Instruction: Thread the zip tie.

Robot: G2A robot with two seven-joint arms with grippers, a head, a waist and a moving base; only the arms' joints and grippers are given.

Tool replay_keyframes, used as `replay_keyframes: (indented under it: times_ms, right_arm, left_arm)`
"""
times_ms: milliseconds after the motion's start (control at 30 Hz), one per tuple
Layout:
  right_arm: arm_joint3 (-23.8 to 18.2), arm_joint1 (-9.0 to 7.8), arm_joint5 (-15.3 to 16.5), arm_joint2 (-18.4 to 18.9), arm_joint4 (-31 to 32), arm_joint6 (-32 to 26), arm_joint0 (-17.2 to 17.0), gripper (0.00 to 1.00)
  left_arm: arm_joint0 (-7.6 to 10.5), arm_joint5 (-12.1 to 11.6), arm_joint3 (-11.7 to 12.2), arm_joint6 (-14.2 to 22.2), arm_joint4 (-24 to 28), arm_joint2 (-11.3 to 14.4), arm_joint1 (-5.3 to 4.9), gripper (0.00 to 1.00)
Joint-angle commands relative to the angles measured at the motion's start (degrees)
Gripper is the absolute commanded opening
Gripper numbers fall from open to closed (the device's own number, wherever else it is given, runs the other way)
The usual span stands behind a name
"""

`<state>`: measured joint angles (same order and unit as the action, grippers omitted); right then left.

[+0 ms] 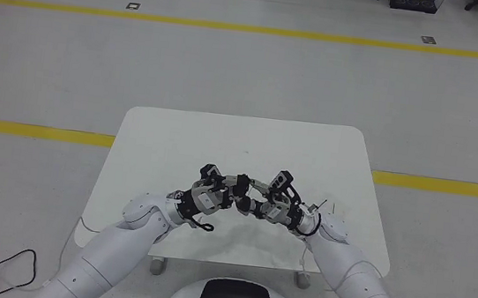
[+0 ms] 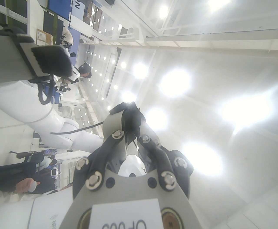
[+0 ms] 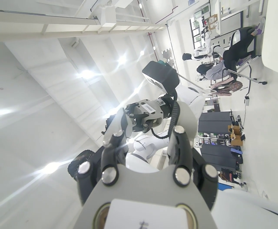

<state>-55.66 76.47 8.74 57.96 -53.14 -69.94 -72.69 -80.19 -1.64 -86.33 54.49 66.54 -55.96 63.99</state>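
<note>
Looking down from the top view, both arms meet above the white table (image 1: 328, 150), toward its 6 o'clock edge; the left gripper (image 1: 236, 186) sits at 9 o'clock of the right gripper (image 1: 259, 205), the two nearly touching.

The top view does not clearly give the tie's place: the pale shapes on the 12 o'clock side of the grippers' meeting point are their own fingers, held clear of the table surface; the tie itself can hardly be made out.

The wrist views, both facing the ceiling, give the finger states instead. In the left wrist view, the left arm's fingers (image 2: 113, 121) are pressed together at the tips around a small dark mass, with a fine dark strand between them lower down; whether that is the tie cannot be told. In the right wrist view, the right arm's fingers (image 3: 181, 117) stand well apart, with nothing seen gripped between them; the left gripper shows farther off through the gap, its tips close to one of the right arm's fingers.
</note>
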Motion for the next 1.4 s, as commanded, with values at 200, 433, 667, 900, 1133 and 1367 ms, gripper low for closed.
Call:
replay_keyframes:
  times_ms: [200,433,667,900,1133,1367]
  right_arm:
    - [-4.06,-1.13,1.11,3.46,1.07,1.90,-1.85,1.00]
    - [-12.91,-3.66,1.29,11.20,3.71,3.81,-7.29,1.00]
    - [-19.04,-4.86,1.70,15.59,4.23,4.19,-11.30,1.00]
    - [-19.04,-4.86,1.70,15.59,4.23,4.19,-11.30,1.00]
    - [-20.73,-5.05,1.95,16.42,4.21,6.81,-12.32,1.00]
    - [-22.29,-5.58,2.11,18.52,4.09,7.22,-13.85,1.00]
  left_arm:
    - [-0.25,0.89,-0.62,-2.69,-0.42,0.22,0.11,0.00]
    - [0.07,1.27,0.17,-6.46,-2.43,0.29,0.23,0.00]
    - [0.01,0.37,0.40,-9.37,-3.46,0.00,0.36,0.00]
    - [0.01,0.37,0.40,-9.37,-3.46,0.00,0.36,0.00]
    - [-0.53,-1.66,-0.65,-11.66,-4.48,-0.96,0.34,0.00]
    - [-1.97,-2.24,-2.35,-12.03,-5.73,-3.55,-0.19,0.00]
